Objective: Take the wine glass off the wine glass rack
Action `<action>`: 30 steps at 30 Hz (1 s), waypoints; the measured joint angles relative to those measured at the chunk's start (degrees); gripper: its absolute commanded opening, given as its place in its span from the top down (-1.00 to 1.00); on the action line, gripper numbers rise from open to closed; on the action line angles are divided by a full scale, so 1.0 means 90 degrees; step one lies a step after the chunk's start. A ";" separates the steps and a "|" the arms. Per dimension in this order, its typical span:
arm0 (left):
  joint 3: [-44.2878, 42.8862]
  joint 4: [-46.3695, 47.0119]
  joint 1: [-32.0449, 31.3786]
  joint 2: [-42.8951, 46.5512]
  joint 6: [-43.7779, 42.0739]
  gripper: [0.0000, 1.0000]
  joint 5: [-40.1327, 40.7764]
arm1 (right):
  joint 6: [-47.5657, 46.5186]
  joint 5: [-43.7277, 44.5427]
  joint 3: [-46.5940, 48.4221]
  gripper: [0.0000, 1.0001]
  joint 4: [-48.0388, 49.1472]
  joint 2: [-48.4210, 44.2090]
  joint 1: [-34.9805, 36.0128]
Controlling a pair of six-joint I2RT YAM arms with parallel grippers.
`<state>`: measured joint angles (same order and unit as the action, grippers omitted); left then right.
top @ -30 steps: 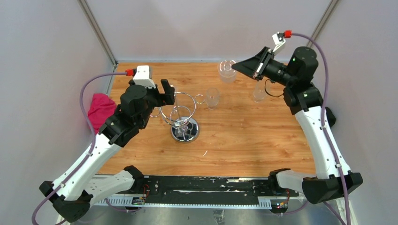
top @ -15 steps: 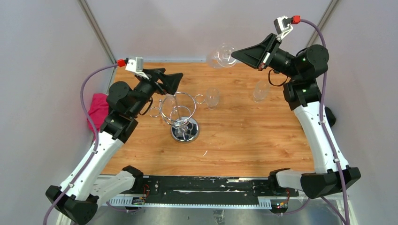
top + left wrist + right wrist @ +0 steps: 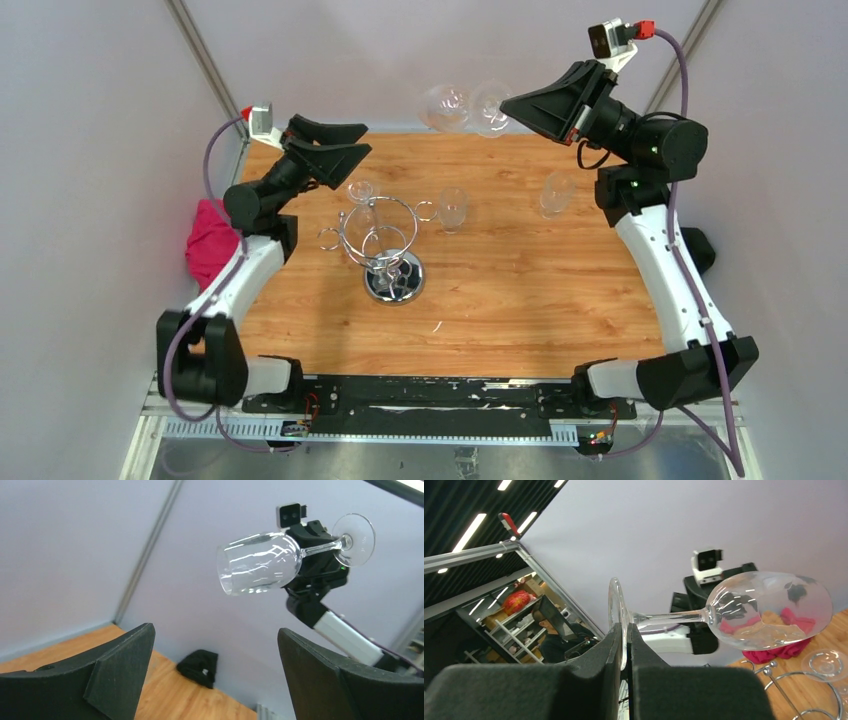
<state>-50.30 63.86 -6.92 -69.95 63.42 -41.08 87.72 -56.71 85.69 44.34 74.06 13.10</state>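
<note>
Right claw (image 3: 624, 630) clamped on foot of clear stemmed wine glass (image 3: 764, 607). Glass horizontal, bowl beyond fingertips. Left claw (image 3: 215, 635) apart.

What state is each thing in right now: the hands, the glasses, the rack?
Right hand: shut on the wine glass's foot.
Wine glass: held sideways in the air.
Left hand: open, empty.
Wine glass rack: upright, another glass hanging from it.
Middle glass, right glass: standing upright.
</note>
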 measured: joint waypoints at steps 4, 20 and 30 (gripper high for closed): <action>-0.0117 0.1464 0.0095 -0.1069 0.1365 -0.88 -0.0612 | 0.0697 -0.0017 -0.0007 1.00 0.0937 0.0357 0.0000; -0.0328 0.2509 0.0095 -0.1292 0.2271 -0.79 -0.1132 | 0.2006 -0.0017 0.0131 1.00 0.2640 0.1829 0.0563; -0.0391 0.2518 0.0095 -0.1375 0.2351 -0.79 -0.1107 | 0.2166 -0.0002 0.0126 1.00 0.2975 0.1911 0.0884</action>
<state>-53.82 86.52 -6.07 -82.32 84.58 -51.05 107.22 -56.73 86.83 71.11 91.26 21.06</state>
